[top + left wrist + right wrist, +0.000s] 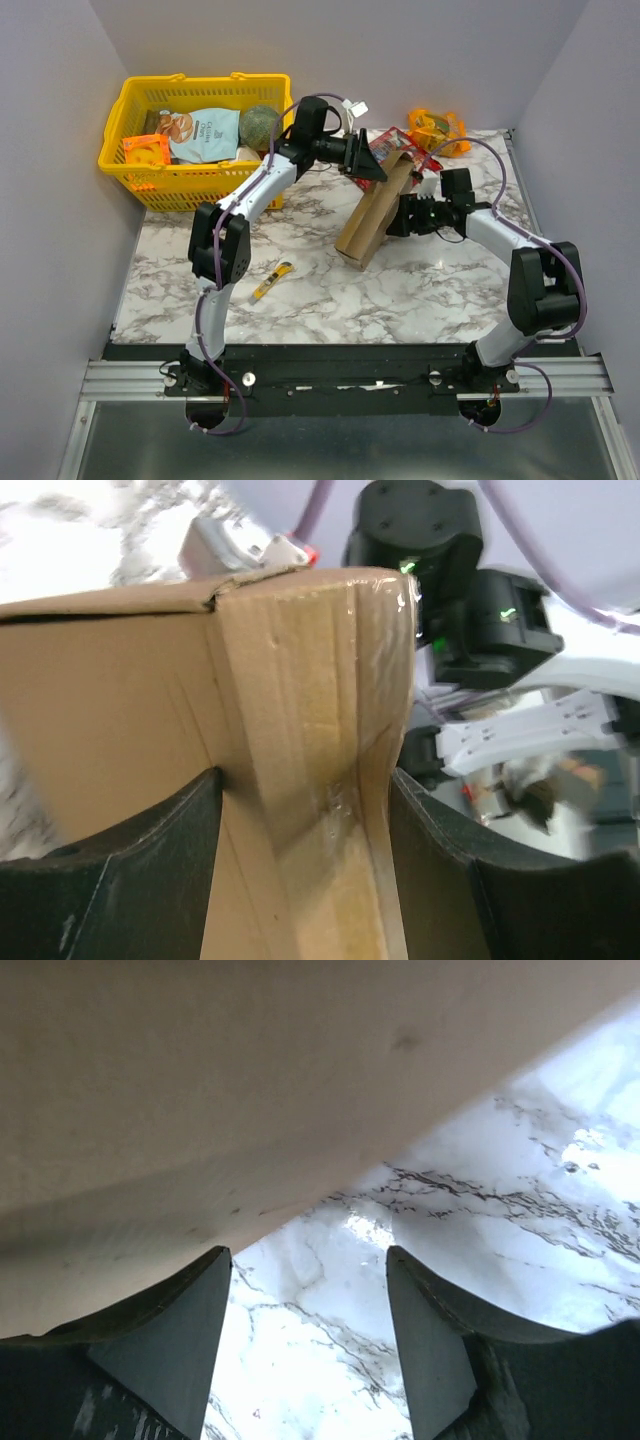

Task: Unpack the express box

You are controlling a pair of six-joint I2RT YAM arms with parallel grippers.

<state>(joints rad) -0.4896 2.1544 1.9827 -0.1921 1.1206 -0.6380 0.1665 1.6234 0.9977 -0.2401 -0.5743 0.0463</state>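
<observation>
Marble table (330, 300) under everything. Yellow basket (190, 188) holds snacks. Express box (372, 215) right of basket, tipped up on one end. Left gripper (372, 172) pinches box top edge. Right gripper (397, 218) beside box, fingers spread, holding nothing. Small yellow knife (272, 282) in front of basket.

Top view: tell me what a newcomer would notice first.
The brown box stands out, tilted up at mid-table, with the left gripper clamped on its raised far end and the right gripper open at its right side. Next comes the yellow basket of snacks at the far left. A small yellow knife lies left of the box's low end.
</observation>
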